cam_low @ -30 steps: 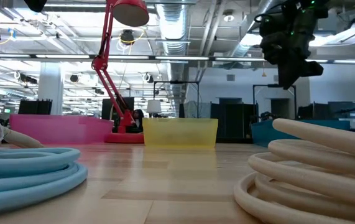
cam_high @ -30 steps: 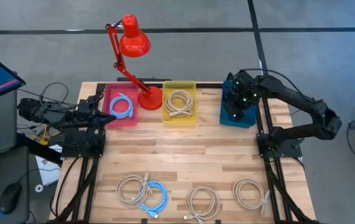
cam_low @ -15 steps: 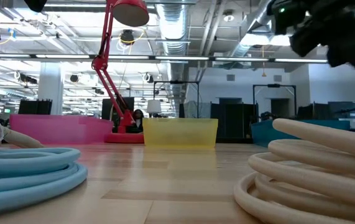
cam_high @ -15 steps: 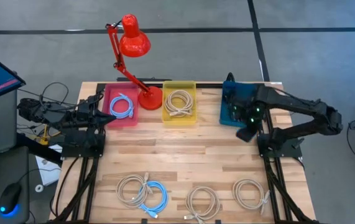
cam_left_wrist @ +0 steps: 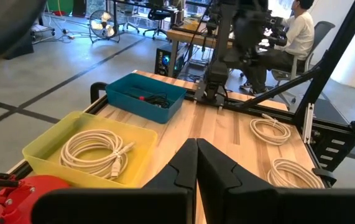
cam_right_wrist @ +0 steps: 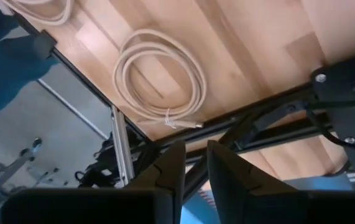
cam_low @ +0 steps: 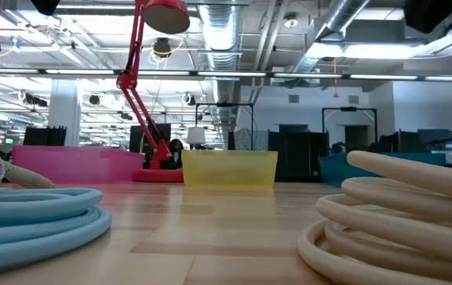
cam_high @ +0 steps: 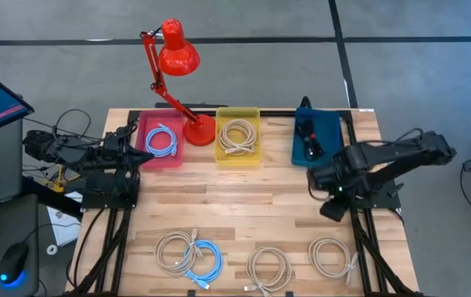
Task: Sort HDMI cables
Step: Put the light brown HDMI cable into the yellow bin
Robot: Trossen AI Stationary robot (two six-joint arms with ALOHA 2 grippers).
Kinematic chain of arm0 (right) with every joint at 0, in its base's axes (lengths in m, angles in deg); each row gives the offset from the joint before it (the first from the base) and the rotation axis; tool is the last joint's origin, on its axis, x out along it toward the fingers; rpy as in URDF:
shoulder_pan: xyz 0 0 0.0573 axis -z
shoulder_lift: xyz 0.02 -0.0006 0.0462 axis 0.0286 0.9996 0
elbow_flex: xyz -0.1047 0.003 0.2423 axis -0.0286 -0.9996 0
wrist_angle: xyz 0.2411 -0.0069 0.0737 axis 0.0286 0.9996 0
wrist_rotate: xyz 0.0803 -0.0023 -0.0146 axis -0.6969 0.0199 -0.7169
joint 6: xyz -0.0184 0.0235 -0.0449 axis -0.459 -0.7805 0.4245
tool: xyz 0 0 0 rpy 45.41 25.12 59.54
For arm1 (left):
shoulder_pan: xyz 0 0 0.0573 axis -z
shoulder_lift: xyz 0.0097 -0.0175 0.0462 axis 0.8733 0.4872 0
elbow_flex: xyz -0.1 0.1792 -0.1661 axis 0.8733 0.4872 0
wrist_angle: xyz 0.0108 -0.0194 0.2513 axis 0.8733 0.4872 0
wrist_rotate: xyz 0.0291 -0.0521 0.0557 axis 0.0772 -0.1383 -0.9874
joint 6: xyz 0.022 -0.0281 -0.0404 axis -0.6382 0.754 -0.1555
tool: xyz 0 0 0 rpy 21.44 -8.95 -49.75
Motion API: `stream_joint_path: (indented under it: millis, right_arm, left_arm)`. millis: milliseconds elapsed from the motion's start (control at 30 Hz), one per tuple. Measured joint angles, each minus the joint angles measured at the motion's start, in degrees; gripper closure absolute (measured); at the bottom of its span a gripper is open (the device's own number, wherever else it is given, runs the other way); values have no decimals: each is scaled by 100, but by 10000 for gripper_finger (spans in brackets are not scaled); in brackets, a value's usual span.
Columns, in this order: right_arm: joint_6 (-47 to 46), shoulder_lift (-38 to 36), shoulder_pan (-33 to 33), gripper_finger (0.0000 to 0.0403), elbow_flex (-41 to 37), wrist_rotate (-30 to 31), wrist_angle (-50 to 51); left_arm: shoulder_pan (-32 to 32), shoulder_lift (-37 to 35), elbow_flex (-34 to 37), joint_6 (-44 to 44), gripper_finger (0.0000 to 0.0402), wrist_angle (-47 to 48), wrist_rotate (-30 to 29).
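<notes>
Three beige coiled cables (cam_high: pixel 176 247) (cam_high: pixel 268 268) (cam_high: pixel 332 256) and one light blue coil (cam_high: pixel 206 261) lie flat near the table's near edge. A blue coil lies in the pink bin (cam_high: pixel 162 140), a beige coil in the yellow bin (cam_high: pixel 237 136), and a black bundle (cam_high: pixel 311 142) in the blue bin (cam_high: pixel 326 132). My right gripper (cam_high: pixel 332 209) hovers empty and slightly open over the table's right side, between the blue bin and the nearest beige coil (cam_right_wrist: pixel 161 78). My left gripper (cam_high: pixel 142 157) is shut and parked at the left edge beside the pink bin.
A red desk lamp (cam_high: pixel 177 49) stands with its base (cam_high: pixel 200 129) between the pink and yellow bins. Bare wood spans the table's middle (cam_high: pixel 235 198). A person (cam_left_wrist: pixel 295 31) sits at a desk beyond the table.
My right gripper has drawn back from above the blue bin toward the table's near edge and has risen, leaving the low view at its top right. The black bundle now shows uncovered in the blue bin.
</notes>
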Motion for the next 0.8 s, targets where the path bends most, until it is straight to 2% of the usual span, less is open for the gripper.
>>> stream_joint_path:
  millis: [200,367,600,800]
  right_arm:
    - [-1410,2,-1188,341,0,969,-470]
    - [-2446,2,-1904,341,-9,1505,-711]
    - [-3335,65,-2588,341,-335,1580,-1467]
    - [-3591,436,-2983,341,-545,1489,-2043]
  left_arm:
    - [-1,0,0,0,396,2,0]
    - [1,2,0,0,396,0,0]
    - [0,0,0,0,396,1,1]
    - [0,0,0,0,396,2,2]
